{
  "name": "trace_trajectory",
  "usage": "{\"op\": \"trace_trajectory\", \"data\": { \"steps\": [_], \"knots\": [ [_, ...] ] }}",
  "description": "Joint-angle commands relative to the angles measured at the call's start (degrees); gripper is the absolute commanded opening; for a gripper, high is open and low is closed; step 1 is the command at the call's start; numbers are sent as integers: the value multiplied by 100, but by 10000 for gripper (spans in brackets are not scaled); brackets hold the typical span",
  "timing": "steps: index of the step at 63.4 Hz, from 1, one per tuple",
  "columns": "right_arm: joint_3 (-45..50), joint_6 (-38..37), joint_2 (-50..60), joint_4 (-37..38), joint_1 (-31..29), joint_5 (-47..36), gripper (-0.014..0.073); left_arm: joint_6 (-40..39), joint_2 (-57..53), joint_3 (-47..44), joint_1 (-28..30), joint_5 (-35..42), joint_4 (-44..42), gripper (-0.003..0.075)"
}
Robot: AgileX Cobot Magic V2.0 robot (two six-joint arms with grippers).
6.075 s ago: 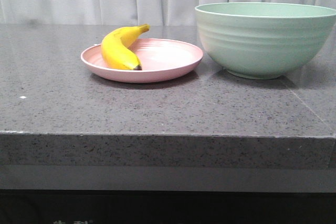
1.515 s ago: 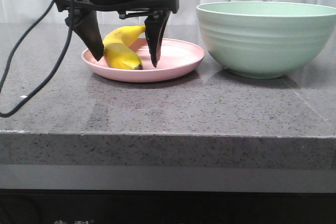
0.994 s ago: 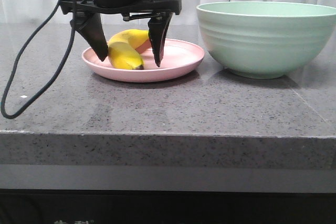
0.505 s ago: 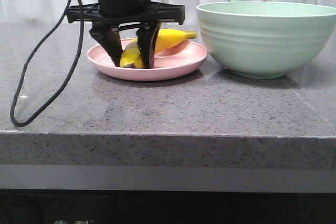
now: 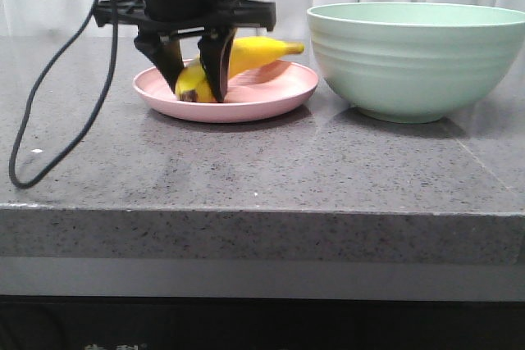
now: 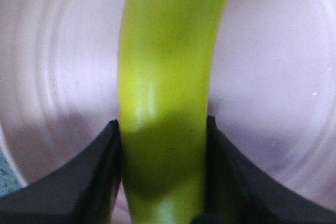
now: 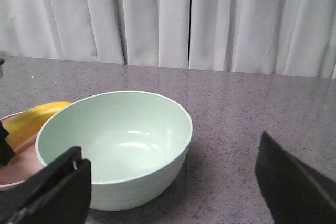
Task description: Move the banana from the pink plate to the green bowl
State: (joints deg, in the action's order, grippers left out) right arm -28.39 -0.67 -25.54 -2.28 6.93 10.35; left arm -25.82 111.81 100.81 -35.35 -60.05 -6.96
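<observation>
The yellow banana (image 5: 246, 56) lies over the pink plate (image 5: 271, 97), its stem end pointing toward the green bowl (image 5: 414, 59). My left gripper (image 5: 195, 88) is shut on the banana near its dark tip, fingers down at the plate. In the left wrist view both black fingers (image 6: 100, 177) press the banana (image 6: 163, 77) from either side above the plate (image 6: 52, 77). My right gripper (image 7: 173, 192) is open and empty, out of the front view, hovering beside the empty bowl (image 7: 115, 140); the banana (image 7: 31, 121) shows past the bowl.
A black cable (image 5: 49, 112) hangs from the left arm and loops down onto the grey stone table (image 5: 246, 178). The table's front edge is close below. White curtains (image 7: 184, 19) hang behind.
The left gripper came down around the banana and shut on it. The banana swung round so its stem points at the bowl, and its gripped end now sits slightly further left and higher.
</observation>
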Motion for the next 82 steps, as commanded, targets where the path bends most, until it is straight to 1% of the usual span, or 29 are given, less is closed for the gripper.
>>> {"op": "trace_trajectory", "data": {
  "steps": [1, 11, 21, 25, 36, 46, 51, 58, 65, 69, 82],
  "knots": [
    [-193, 9, -66, 8, 9, -502, 644, -81, -652, 172, 10, 407, -140, 31],
    [-193, 9, -66, 8, 9, -446, 644, 13, -1051, 172, 10, 431, -204, 31],
    [-296, 21, -157, 67, 19, -54, 644, 639, -1353, 172, -81, 232, -204, 31],
    [-456, 159, -282, 116, 79, 143, 644, 1062, -1442, 172, -173, 169, -204, 31],
    [-1294, 855, -1048, 117, 541, 995, 644, 2124, -1609, 172, -496, -249, -204, 31],
    [-2373, 1361, -2188, 111, 1131, 2125, 644, 3061, -1633, 172, -700, -615, -154, 31],
    [-2853, 1614, -2744, 111, 1444, 2563, 644, 3556, -1633, 172, -745, -851, 2, 31],
    [-3466, 2025, -3471, 111, 1801, 3040, 644, 4031, -1633, 172, -738, -1101, 414, 31],
    [-4026, 2074, -4162, 28, 2035, 3410, 644, 4169, -1647, 172, -738, -1086, 534, 31],
    [-4307, 2074, -4514, 28, 2101, 3478, 644, 4229, -1661, 172, -738, -1086, 534, 31],
    [-4918, 2147, -5231, 22, 2123, 3652, 644, 4319, -1752, 172, -726, -1054, 543, 31]
  ]
}}
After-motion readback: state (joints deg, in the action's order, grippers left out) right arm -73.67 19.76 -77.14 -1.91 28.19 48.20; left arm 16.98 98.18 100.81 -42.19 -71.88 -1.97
